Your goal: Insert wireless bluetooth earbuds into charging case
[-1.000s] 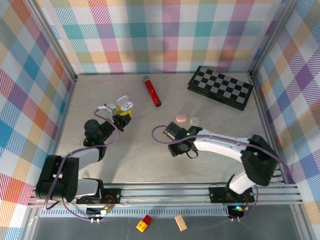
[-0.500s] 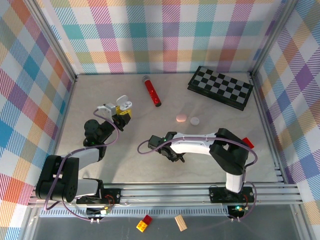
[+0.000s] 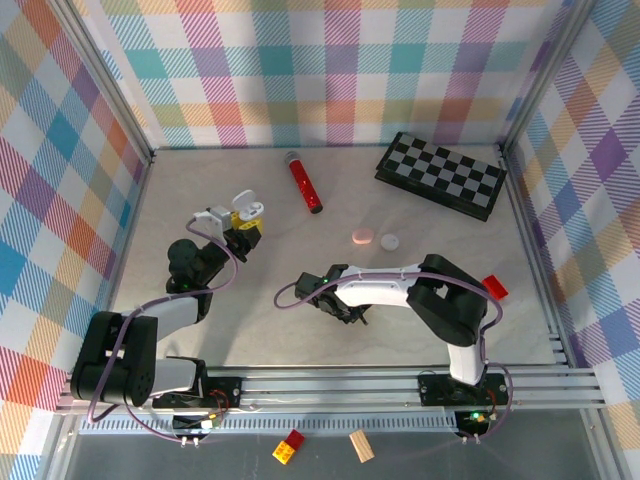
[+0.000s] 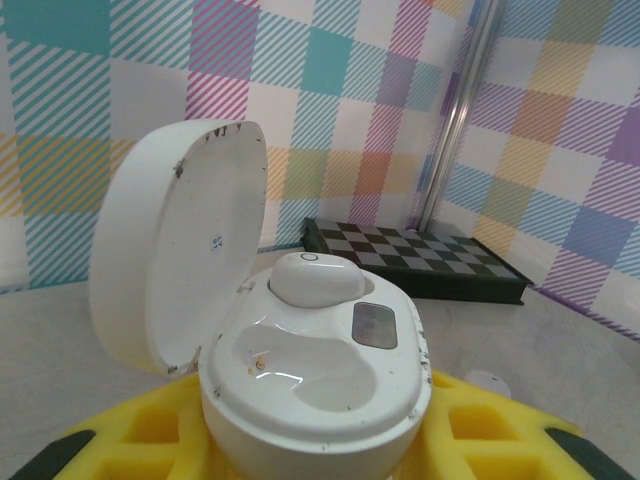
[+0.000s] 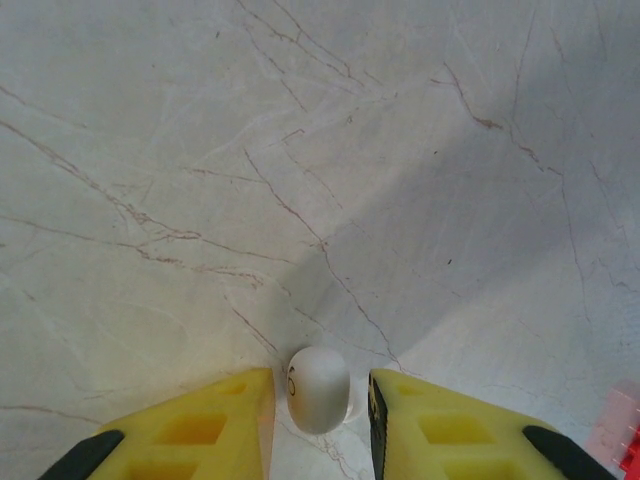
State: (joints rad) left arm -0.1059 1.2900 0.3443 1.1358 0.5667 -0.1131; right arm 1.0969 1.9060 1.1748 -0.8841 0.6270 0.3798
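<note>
My left gripper (image 3: 243, 228) (image 4: 315, 440) is shut on an open white charging case (image 4: 320, 370) (image 3: 248, 208), held upright between yellow fingers (image 4: 130, 430). Its lid (image 4: 180, 250) stands tipped back to the left. One white earbud (image 4: 312, 277) sits in the far socket, and the near socket (image 4: 300, 360) is empty. My right gripper (image 3: 350, 312) (image 5: 320, 400) is down on the table with a second white earbud (image 5: 318, 388) between its yellow fingers (image 5: 210, 420). The jaws stand close on either side of that earbud, with a thin gap showing on each side.
A pink rounded case (image 3: 363, 236) and a white one (image 3: 389, 241) lie mid-table. A red tube (image 3: 305, 182) and a folded chessboard (image 3: 440, 173) (image 4: 420, 260) lie near the back wall. A small red block (image 3: 493, 287) sits beside the right arm.
The right arm has turned and come down to the table, and its jaws have narrowed around the earbud. The left arm and the case have not moved.
</note>
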